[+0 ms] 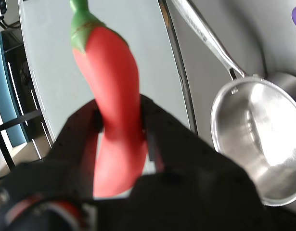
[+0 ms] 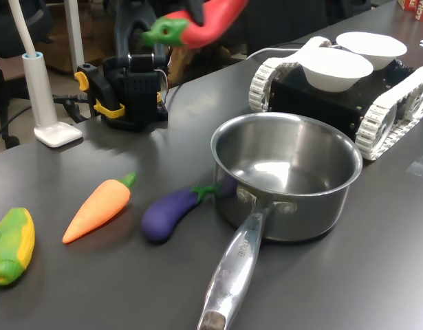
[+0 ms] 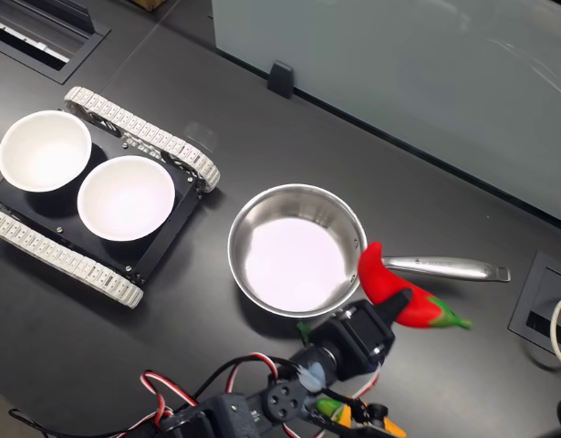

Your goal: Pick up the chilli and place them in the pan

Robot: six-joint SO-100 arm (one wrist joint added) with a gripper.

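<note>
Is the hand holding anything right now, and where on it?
Yes: the hand is shut on the chilli, gripping its red body around the middle, below the green stem end. It's held in the air.

On the dark bench (image 2: 376, 275) in the first exterior view, a purple eggplant (image 2: 171, 212), an orange carrot (image 2: 98, 210) and a yellow-green corn cob (image 2: 12, 244) lie in a row toward the first exterior view's left. A tracked vehicle (image 2: 397, 103) carries two white bowls (image 2: 335, 69) side by side. A white lamp stand (image 2: 49, 130) rises at the far left edge.
</note>
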